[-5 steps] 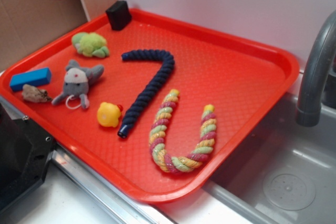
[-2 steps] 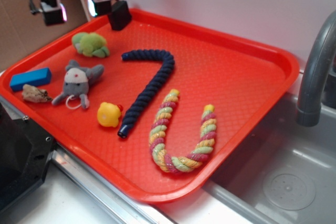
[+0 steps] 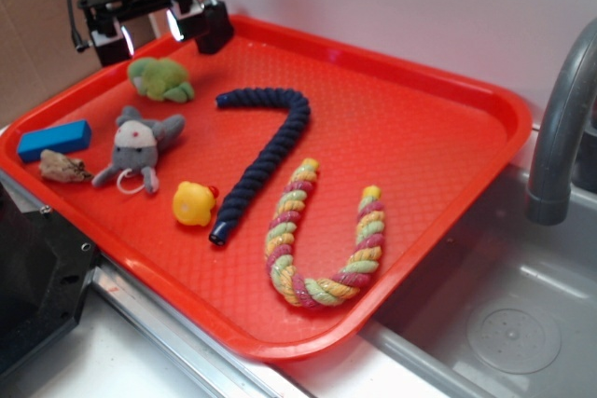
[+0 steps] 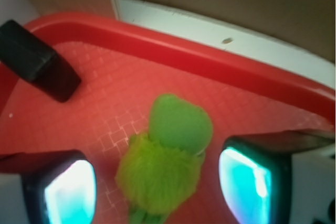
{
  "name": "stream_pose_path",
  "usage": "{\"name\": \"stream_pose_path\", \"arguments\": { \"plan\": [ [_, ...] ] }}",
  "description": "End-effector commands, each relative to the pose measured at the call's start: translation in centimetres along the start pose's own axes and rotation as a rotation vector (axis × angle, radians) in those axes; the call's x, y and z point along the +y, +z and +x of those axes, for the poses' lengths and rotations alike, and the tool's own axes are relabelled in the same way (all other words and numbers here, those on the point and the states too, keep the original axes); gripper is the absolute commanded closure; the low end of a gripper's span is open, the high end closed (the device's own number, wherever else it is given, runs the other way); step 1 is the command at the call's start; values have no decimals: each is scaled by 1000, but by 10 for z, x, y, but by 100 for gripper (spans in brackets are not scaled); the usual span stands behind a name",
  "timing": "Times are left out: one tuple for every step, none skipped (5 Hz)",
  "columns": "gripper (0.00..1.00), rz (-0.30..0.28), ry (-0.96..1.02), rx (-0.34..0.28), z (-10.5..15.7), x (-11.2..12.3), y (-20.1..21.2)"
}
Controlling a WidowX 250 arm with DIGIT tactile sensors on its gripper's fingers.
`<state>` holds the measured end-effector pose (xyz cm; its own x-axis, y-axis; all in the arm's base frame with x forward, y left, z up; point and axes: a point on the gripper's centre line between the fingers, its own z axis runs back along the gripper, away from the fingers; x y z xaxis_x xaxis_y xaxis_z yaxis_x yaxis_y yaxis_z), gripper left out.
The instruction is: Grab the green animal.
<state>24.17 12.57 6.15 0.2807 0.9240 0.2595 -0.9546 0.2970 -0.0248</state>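
Above the tray's (image 3: 485,128) far corner, my hand (image 4: 157,184) hung wide open and empty — fingers (image 4: 68,190) straddling the green animal (image 4: 163,166) for a grab. It was not touched yet.

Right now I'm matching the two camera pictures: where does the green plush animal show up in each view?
Exterior: the green animal lies at the tray's far left, just below the gripper.
Wrist: the green animal fills the lower middle, between the two glowing fingertips, darker head toward the red rim.
Shared landmark: the black block in the tray corner, upper left in the wrist view.
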Motion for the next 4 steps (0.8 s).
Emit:
{"name": "stream_pose_path", "arguments": {
  "plan": [
    [0, -232, -70, 91, 3, 22, -19],
    [0, -256, -110, 125, 0, 30, -12],
    [0, -256, -110, 125, 0, 30, -12],
    [0, -256, -110, 125, 0, 30, -12]
  ]
}}
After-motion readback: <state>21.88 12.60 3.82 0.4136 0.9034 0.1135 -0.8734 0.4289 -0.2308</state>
